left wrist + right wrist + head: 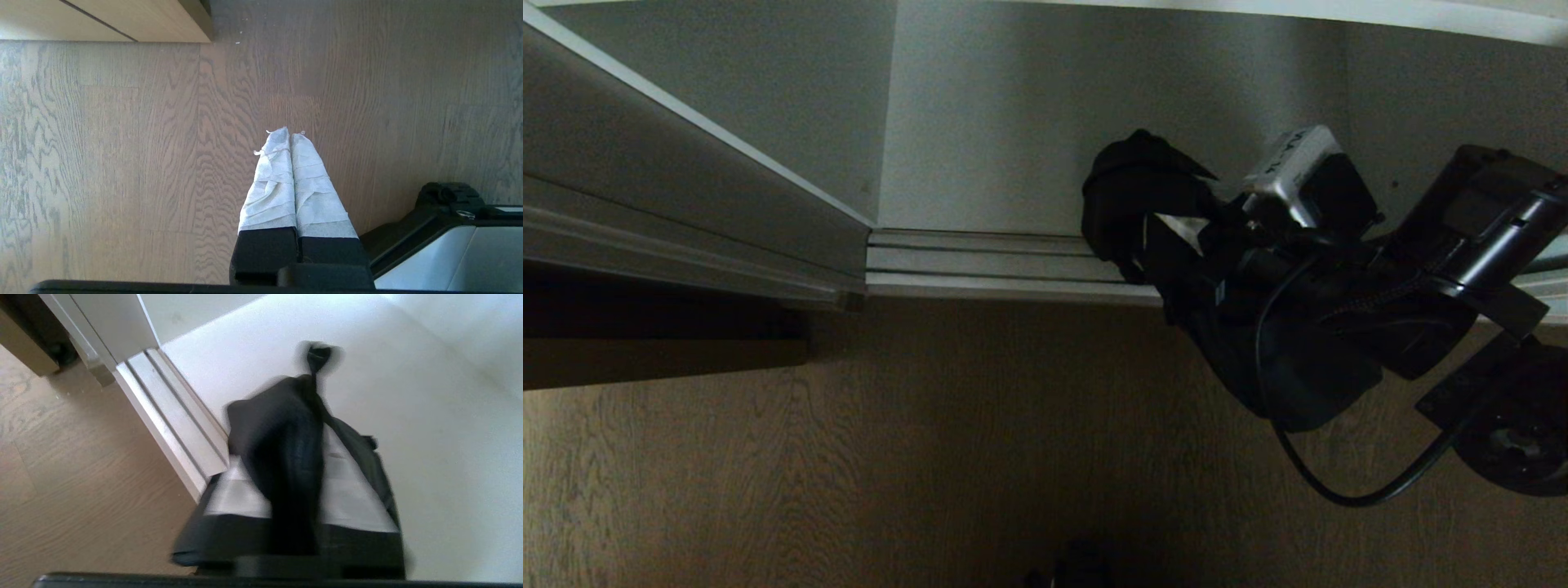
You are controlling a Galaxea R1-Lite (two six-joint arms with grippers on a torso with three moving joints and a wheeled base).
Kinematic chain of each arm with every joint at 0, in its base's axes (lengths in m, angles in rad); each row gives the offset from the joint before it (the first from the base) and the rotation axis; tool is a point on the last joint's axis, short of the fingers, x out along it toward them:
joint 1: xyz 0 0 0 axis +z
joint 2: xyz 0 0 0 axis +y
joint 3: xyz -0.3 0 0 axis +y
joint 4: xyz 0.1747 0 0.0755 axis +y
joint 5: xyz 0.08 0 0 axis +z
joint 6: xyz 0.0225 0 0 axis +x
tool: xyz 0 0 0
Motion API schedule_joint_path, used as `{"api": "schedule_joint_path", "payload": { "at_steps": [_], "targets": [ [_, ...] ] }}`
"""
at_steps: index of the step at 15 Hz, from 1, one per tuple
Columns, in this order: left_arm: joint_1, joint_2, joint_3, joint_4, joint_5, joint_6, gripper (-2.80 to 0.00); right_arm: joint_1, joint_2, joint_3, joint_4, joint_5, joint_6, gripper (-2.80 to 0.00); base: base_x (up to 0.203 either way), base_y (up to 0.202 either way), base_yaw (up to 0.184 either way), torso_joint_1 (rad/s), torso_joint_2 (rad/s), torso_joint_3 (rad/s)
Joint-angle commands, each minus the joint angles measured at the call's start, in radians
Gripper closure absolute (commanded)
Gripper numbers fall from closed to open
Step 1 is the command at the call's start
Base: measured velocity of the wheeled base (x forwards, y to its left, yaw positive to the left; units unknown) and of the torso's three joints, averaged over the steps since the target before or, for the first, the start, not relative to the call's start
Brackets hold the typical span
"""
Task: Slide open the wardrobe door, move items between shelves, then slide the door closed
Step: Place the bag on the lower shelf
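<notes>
The black bag (1137, 186) hangs from my right gripper over the bottom grey-white shelf (1013, 131) and the door track. My right gripper (1176, 235) reaches in from the right and holds a fold of it. In the right wrist view the black bag (286, 428) fills the gap between the white-taped fingers (359, 490) of the right gripper (286, 451), over the pale shelf (449, 437). The sliding wardrobe door (645, 180) stands slid to the left, and its edge (110, 322) shows beside the track. My left gripper (289, 134) hangs shut and empty over the floor.
The door's grooved pale track (980, 263) runs along the shelf front, above the wood floor (849, 457). A light wood cabinet front (122, 20) sits by the left arm. Part of the robot's base (449, 245) lies beside the left gripper.
</notes>
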Motion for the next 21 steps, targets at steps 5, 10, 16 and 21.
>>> {"api": "schedule_joint_path", "payload": {
  "at_steps": [5, 10, 16, 21],
  "targets": [
    [0.000, 0.001, 0.000, 0.000, 0.000, 0.000, 0.00, -0.090, 0.005, -0.034, -0.015, 0.005, 0.012, -2.80, 0.000, 0.000, 0.000, 0.000, 0.00, 0.000],
    [0.000, 0.000, 0.000, 0.000, 0.000, 0.000, 0.00, -0.207, -0.042, -0.085, -0.014, 0.000, 0.089, -2.80, 0.000, 0.000, 0.000, 0.000, 0.00, 0.000],
    [0.000, 0.000, 0.000, 0.000, 0.000, 0.000, 0.00, -0.136, 0.013, -0.223, -0.055, -0.101, 0.076, -2.80, 0.000, 0.000, 0.000, 0.000, 0.00, 0.000],
    [0.000, 0.001, 0.000, 0.000, 0.000, 0.000, 0.00, -0.104, -0.033, -0.118, -0.106, -0.104, 0.053, -2.80, 0.000, 0.000, 0.000, 0.000, 0.00, 0.000]
  ]
}}
